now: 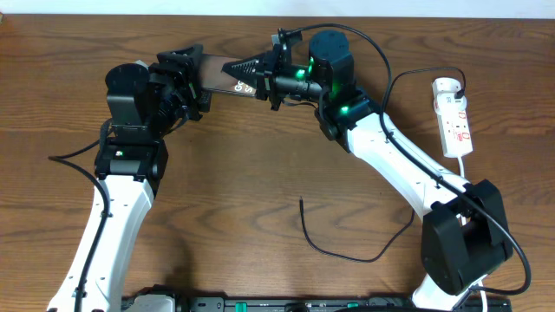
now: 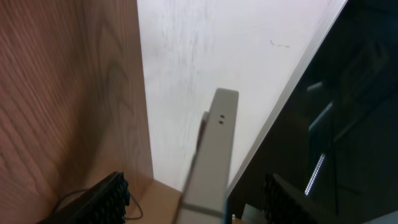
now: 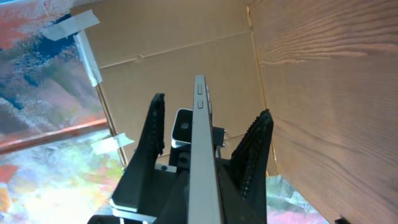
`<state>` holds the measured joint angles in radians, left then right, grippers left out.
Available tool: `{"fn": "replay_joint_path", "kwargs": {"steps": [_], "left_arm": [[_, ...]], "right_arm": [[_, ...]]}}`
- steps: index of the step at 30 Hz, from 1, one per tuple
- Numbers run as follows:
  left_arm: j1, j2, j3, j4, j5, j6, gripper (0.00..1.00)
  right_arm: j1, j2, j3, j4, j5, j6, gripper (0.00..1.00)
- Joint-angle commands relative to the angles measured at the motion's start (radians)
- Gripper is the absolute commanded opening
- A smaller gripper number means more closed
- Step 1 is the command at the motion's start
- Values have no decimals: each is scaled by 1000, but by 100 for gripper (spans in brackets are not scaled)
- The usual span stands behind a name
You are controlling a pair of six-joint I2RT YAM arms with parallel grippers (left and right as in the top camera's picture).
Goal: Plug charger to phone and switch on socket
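Right tool [image 1: 236, 68] pinching thin flat phone [image 1: 217, 76]; ribbed left tool [image 1: 192, 71] spread.

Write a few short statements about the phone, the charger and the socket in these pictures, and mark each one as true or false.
1. The phone sits between the left tool and the right tool. True.
2. The tip of the charger is plugged into the phone. False: the tip lies loose on the table, apart from the phone.
3. The socket lies beside the right arm. True.
4. The left tool is shut tight on the phone. False: its jaws stand apart, one on each side of the phone.
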<state>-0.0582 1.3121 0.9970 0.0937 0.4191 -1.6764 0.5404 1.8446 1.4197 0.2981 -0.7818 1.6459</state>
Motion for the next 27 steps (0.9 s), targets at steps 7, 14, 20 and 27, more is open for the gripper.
{"fn": "replay_joint_path", "kwargs": {"steps": [7, 14, 20, 27], "left_arm": [[-7, -5, 6, 37, 101, 32, 66], [-7, -5, 6, 36, 121, 54, 41], [-7, -5, 6, 35, 124, 68, 38], [-13, -5, 6, 36, 124, 98, 36]], "right_arm": [[38, -12, 21, 0, -83, -28, 1], [38, -12, 22, 0, -83, -28, 1], [43, -12, 21, 0, -84, -28, 1], [53, -12, 22, 0, -81, -28, 1]]}}
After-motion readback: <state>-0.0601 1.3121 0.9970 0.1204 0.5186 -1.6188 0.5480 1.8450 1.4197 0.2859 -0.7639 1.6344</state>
